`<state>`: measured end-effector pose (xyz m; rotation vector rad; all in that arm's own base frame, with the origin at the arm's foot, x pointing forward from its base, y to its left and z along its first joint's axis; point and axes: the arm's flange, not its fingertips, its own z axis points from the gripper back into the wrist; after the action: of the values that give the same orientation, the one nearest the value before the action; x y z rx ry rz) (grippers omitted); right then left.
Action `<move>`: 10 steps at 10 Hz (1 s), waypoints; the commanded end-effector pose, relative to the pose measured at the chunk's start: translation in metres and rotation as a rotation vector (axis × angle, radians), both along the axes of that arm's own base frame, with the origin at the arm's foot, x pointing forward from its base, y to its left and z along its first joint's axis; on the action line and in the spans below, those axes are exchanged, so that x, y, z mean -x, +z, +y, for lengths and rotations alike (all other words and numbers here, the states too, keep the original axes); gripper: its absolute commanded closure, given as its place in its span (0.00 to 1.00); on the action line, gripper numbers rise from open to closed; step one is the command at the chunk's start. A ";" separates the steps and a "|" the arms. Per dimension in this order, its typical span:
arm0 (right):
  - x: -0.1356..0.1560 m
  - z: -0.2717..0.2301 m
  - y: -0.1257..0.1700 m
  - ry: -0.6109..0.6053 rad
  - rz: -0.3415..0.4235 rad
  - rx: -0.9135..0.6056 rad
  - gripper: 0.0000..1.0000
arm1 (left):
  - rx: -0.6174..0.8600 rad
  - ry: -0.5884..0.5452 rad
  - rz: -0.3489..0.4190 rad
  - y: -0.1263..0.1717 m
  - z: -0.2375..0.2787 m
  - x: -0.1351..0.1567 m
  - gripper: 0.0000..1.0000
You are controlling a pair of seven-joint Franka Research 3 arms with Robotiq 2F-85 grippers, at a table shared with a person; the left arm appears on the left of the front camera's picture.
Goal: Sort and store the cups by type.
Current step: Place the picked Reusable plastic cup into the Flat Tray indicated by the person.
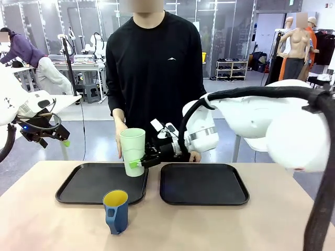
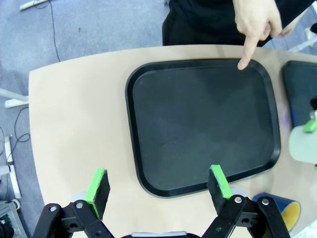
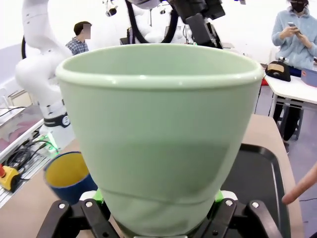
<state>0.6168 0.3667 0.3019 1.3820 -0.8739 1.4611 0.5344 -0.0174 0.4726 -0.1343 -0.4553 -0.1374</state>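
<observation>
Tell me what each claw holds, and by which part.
The right claw is shut on the mint-green tumbler, gripping its lower side wall near the base. The left claw is open and holds nothing.

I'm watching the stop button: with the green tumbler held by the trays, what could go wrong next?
The right gripper grips the tall tumbler low down, so it could tilt or slip. The person's hand points at the left tray close by; a move there might bump it. The tumbler hangs near that tray's rim, so it may land unevenly and tip.
</observation>
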 end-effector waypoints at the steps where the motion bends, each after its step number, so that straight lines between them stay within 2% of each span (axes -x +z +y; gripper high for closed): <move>1: -0.017 0.026 -0.011 -0.049 0.011 -0.026 0.19 | 0.006 0.003 -0.006 0.000 0.002 0.000 0.00; 3: -0.022 0.047 -0.031 -0.121 -0.006 -0.054 0.19 | 0.006 0.003 -0.006 0.000 0.002 0.000 0.00; 10: -0.036 0.086 -0.084 -0.129 -0.054 -0.049 0.19 | 0.006 0.003 -0.006 0.000 0.002 0.000 0.00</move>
<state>0.6450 0.4460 0.2193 1.3071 -0.9836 1.3783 0.5344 -0.0171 0.4726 -0.1341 -0.4553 -0.1369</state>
